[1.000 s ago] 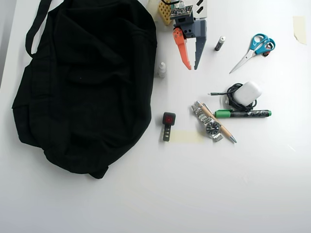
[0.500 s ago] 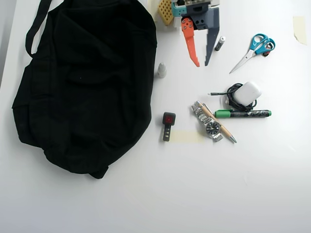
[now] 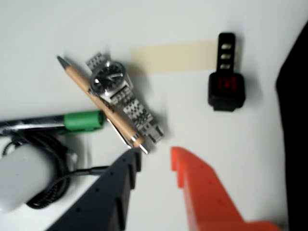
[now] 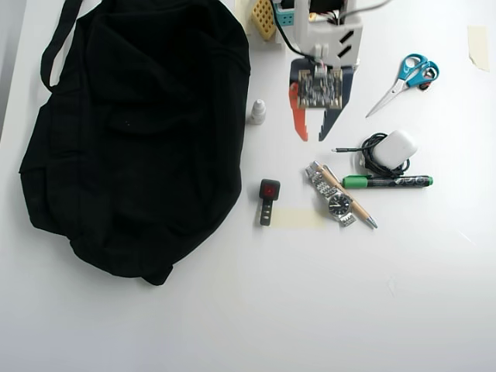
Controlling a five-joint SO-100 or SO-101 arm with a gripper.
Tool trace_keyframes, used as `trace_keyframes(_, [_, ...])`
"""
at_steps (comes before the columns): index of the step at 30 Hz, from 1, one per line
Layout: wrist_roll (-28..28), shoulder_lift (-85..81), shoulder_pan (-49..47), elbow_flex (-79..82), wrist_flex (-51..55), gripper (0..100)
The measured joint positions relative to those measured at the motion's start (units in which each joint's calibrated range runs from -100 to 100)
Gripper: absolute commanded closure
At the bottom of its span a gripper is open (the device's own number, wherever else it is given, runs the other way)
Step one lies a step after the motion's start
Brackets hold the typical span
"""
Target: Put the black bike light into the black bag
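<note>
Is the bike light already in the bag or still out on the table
Out. The black bike light lies flat on the white table, beside the black bag, apart from it. The open end effector holds nothing.

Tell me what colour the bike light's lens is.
Red, on the black bike light; clearest in the wrist view.

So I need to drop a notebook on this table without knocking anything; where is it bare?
In the overhead view, the widest bare stretch of table runs along the bottom edge, below the black bag and the bike light. The right side, below the scissors, is also free. It's crowded around the watch, pen, marker and charger, near the open gripper.
</note>
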Motion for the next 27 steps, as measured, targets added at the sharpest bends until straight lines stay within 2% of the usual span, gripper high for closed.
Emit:
trace_keyframes(14, [5.67, 19.27, 5.36, -8.28, -0.09, 62])
trace_keyframes(27, [7.91, 29.77, 8.44, -15.78, -6.31, 68])
